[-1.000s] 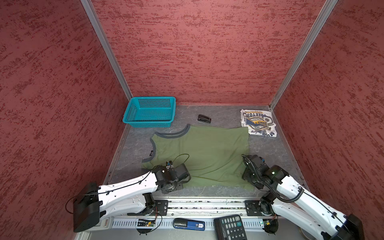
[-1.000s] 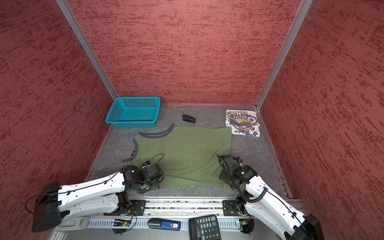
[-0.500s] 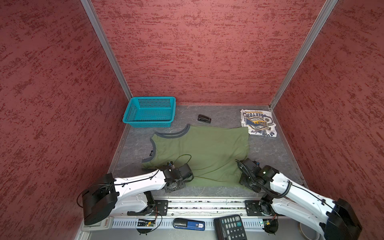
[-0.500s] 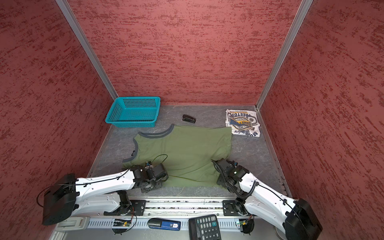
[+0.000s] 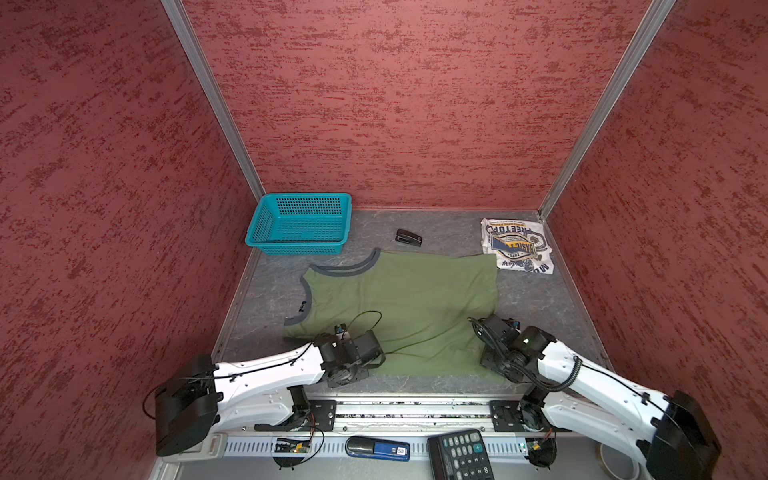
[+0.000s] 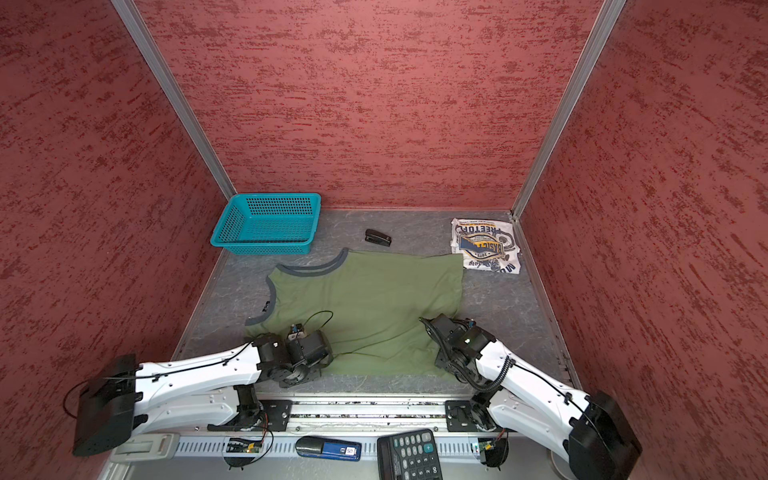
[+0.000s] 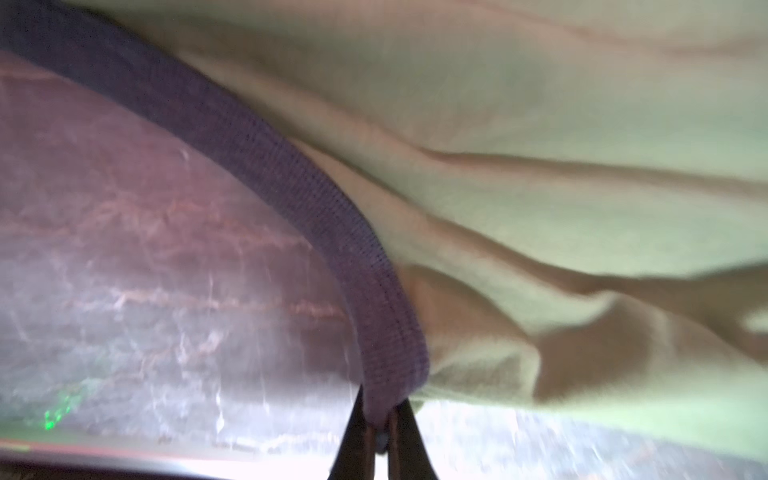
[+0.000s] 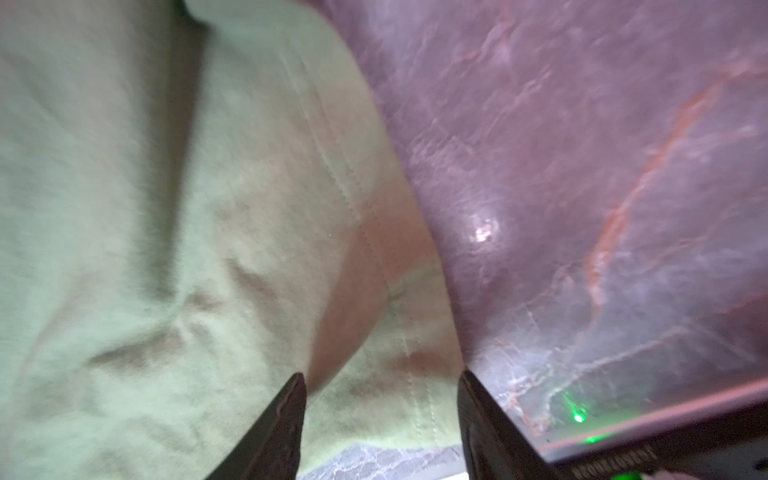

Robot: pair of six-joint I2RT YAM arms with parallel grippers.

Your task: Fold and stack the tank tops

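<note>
Olive tank top (image 5: 399, 307) is spread flat mid-mat, neckline toward the left wall and near edge close to the front rail. Bare mat (image 5: 536, 307) is seen on its right. Left gripper (image 7: 380, 419) is clamped on its dark trim (image 7: 291, 187). Right gripper (image 8: 381, 374) is held apart over the hem corner. White tank top (image 5: 517, 245) is folded in the far right corner, with its print upside down and "FREETO" legible. Teal basket (image 5: 299, 224) and black stapler (image 5: 409, 238) are noted beyond the far edge.

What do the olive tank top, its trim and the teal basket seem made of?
Olive tank top: soft matte knit, probably cotton jersey; it wrinkles, with stitched hems. Trim: grey-blue ribbed knit, ridges visible. Teal basket: moulded plastic by its slight sheen and perforated walls.
</note>
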